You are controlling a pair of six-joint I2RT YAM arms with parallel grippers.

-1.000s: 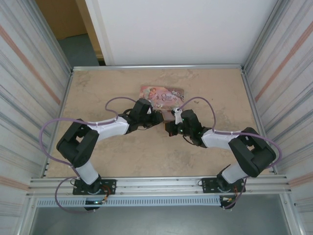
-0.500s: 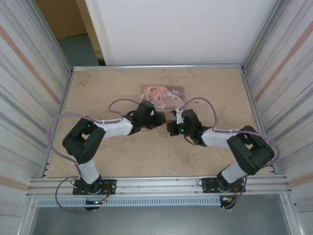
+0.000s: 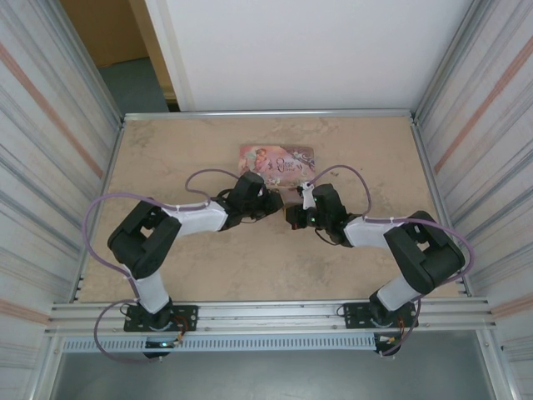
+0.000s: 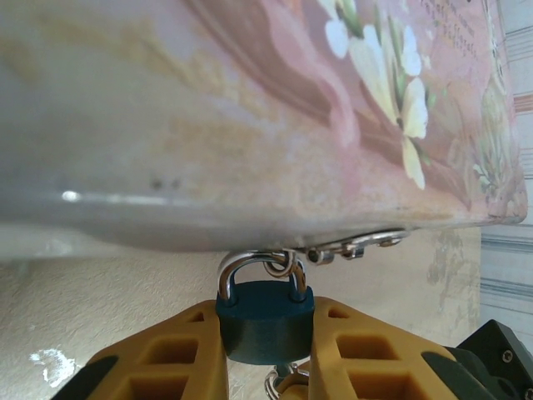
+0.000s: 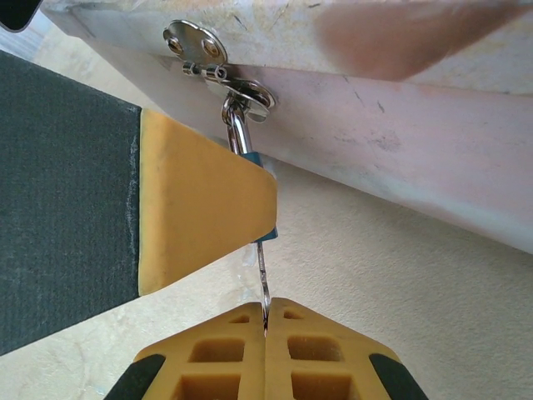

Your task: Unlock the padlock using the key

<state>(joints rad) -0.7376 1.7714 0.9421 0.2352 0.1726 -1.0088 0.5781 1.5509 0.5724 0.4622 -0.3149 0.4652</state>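
Currently the tin (image 3: 277, 160) lies flat at the far middle of the table (image 3: 166, 158), pink printed lid up. Both arms reach in toward its near edge, 1 from the left and 1 from the right, and their tips are close together just near of the tin.

Left wrist view:
- The padlock (image 4: 265, 329) has a teal body and hangs at the tin's near edge, just above the table.
- Its silver shackle (image 4: 250, 265) passes through the tin's hasp (image 4: 354, 246) and looks seated in the body on both legs.
- The left gripper (image 4: 266, 310) is clenched on the padlock, with 1 yellow finger on each side of the body.
- A silver ring shows at the body's underside, partly cut off by the frame edge.

Right wrist view:
- The right gripper (image 5: 265, 318) is clenched, its 2 fingers pressed together on the key (image 5: 263, 279).
- The key is seen edge-on as a thin silver blade rising from the fingertips toward the padlock's underside.
- 1 finger of the left gripper covers most of the padlock body, leaving slivers of teal showing.
- I cannot tell whether the key tip is inside the keyhole.
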